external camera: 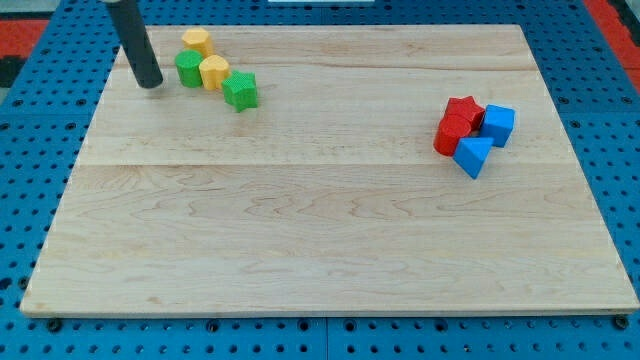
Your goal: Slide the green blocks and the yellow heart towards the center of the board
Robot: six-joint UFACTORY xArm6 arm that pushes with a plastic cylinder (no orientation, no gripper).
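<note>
A wooden board (330, 220) was seen lying on a blue pegboard surface (30, 130). The dark rod, which carried no jaws, was set with my tip (152, 84) near the view's top left, just left of the green cylinder (188, 69). Clustered there were a yellow block (196, 41), the yellow heart (214, 71) and a green star (240, 90). Well apart at the right were two red blocks (457, 124) and two blue blocks (486, 138).

Robot lab bench: wooden board (330, 230) on blue pegboard (40, 110).
</note>
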